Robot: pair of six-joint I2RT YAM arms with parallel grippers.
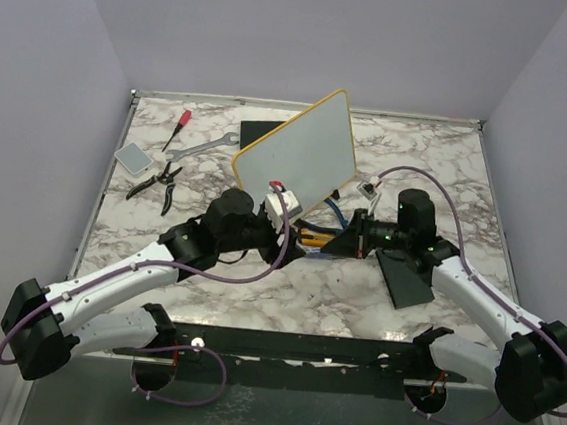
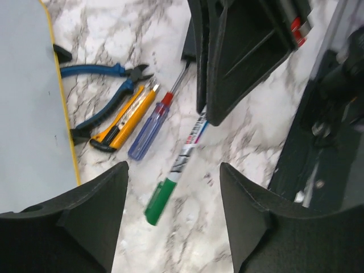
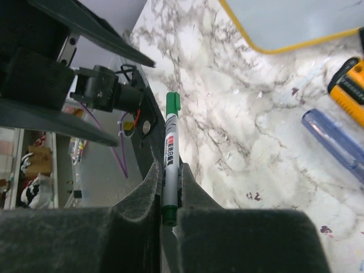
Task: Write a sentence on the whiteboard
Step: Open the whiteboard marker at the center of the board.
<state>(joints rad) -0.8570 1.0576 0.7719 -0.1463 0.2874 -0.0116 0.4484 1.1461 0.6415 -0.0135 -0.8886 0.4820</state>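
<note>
Green at both ends and white along its printed barrel, the marker (image 3: 169, 148) sits pinched in the right gripper (image 3: 169, 176), whose black jaws are closed tight on its sides; its lower end sinks between the pads, so I cannot tell which end carries the tip. From the left wrist, the same marker slants across the marble table (image 2: 239, 148); its far end runs under the right gripper's fingers (image 2: 239, 62) and its green near end lies in the gap of the left gripper (image 2: 173, 176). That gripper stands wide, jaws well apart, holding nothing.

Just beside the marker lie a clear blue screwdriver (image 2: 149, 126) with a red collar, a yellow utility knife (image 2: 124, 118) and blue-handled pliers (image 2: 99, 94); the pliers' handle ends meet the board's rim, over or under I cannot tell.

The whiteboard (image 1: 299, 159), yellow-rimmed, sits mid-table just beyond both grippers. In the top view its far corner shows above the table's back edge, so it looks tipped up, but what bears it is hidden behind the arms. Its face reads as plain pale grey, too small to make out any writing; the left wrist view cuts it off at the frame's edge.

Farther left lie a red-handled screwdriver (image 1: 179, 128), a wrench (image 1: 204, 146), a grey pad (image 1: 133, 156) and dark pliers (image 1: 158, 181). One black rectangle (image 1: 258, 130) peeks from behind the board; another (image 1: 406, 279) lies by the right arm.
</note>
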